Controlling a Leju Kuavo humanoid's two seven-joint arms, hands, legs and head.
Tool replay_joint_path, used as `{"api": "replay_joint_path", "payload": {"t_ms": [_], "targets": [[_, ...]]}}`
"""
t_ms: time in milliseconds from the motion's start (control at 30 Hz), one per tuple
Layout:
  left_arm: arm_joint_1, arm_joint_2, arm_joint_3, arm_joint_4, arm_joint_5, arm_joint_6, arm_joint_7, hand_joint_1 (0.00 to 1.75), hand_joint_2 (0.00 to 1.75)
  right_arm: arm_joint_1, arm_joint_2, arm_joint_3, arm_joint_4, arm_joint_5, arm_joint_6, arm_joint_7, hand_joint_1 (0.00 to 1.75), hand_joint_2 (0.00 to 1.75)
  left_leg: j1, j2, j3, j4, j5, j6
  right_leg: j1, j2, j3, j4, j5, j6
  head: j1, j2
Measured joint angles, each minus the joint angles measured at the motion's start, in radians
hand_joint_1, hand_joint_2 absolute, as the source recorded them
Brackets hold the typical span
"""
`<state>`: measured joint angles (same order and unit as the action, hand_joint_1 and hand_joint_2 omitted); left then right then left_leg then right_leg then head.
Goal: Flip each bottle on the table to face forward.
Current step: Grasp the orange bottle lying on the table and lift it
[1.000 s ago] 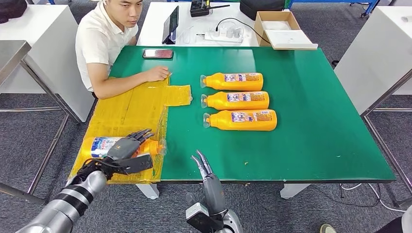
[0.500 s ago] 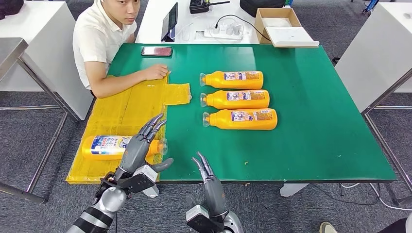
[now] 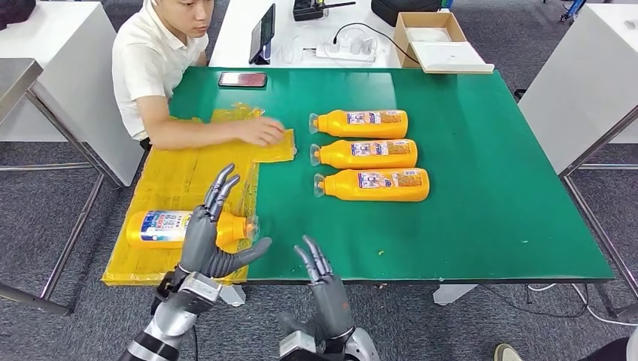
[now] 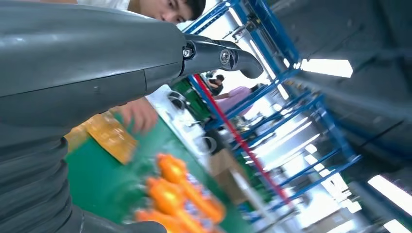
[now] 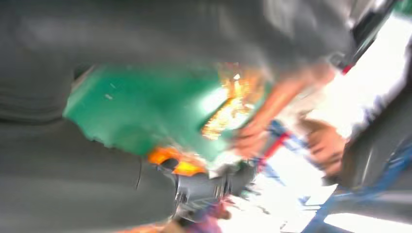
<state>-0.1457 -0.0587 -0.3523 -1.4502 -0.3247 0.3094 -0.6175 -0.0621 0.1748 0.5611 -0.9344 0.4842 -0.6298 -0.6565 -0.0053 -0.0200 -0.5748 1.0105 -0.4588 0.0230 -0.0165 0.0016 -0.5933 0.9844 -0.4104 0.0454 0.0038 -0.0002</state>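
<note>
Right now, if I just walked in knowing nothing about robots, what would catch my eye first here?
Probably the three orange bottles lying in a neat row mid-table on the green table. A fourth bottle lies apart on the yellow sheet at the near left corner, with the robot's left hand raised open in front of it. A seated person moves a hand over that sheet.

Three bottles [image 3: 369, 153] lay side by side mid-table [image 3: 489, 188]. A fourth bottle [image 3: 169, 228] lay on a sheet [image 3: 180, 173] at the near left. A phone [image 3: 242, 79] lay at the far edge, behind the sheet.
</note>
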Motion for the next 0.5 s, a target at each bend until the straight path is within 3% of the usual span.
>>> {"api": "replay_joint_path", "payload": {"t_ms": [133, 200, 300, 400, 500], "targets": [[0.068, -0.044, 0.014, -0.080, 0.144, 0.019, -0.018, 0.00, 1.75, 0.018, -0.020, -0.170, -0.070, 0.283, -0.005, 0.028, 0.00, 1.75, -0.001, -0.001, -0.001, 0.000, 0.000, 0.000, 0.000, 0.000, 0.000, -0.001, 0.000, 0.000, 0.000, 0.000], [0.113, -0.063, 0.018, -0.118, 0.214, 0.016, -0.005, 0.00, 1.75, 0.020, -0.042, -0.271, -0.116, 0.329, -0.006, 0.054, 0.00, 1.75, -0.001, -0.001, -0.001, 0.000, 0.000, 0.001, -0.001, 0.000, 0.000, -0.002, 0.000, 0.000, 0.000, 0.000], [0.169, -0.080, 0.020, -0.147, 0.366, -0.069, 0.044, 0.00, 1.75, 0.020, -0.076, -0.397, -0.174, 0.348, -0.006, 0.068, 0.00, 1.75, -0.002, -0.001, -0.001, 0.000, -0.001, 0.001, -0.001, 0.000, 0.001, -0.002, 0.001, 0.001, 0.000, 0.000], [0.211, -0.093, 0.020, -0.150, 0.464, -0.151, 0.059, 0.00, 1.75, 0.015, -0.092, -0.520, -0.212, 0.402, -0.006, 0.022, 0.00, 1.75, -0.002, -0.001, -0.001, 0.000, -0.001, 0.001, -0.001, 0.000, 0.000, -0.002, 0.001, 0.002, 0.000, 0.000], [0.228, -0.104, 0.021, -0.150, 0.476, -0.157, 0.048, 0.00, 1.75, -0.004, -0.093, -0.644, -0.232, 0.522, -0.006, -0.005, 0.00, 1.75, -0.001, -0.001, -0.001, 0.000, -0.001, 0.001, -0.001, 0.000, 0.000, -0.002, 0.001, 0.002, 0.000, 0.000]]}}
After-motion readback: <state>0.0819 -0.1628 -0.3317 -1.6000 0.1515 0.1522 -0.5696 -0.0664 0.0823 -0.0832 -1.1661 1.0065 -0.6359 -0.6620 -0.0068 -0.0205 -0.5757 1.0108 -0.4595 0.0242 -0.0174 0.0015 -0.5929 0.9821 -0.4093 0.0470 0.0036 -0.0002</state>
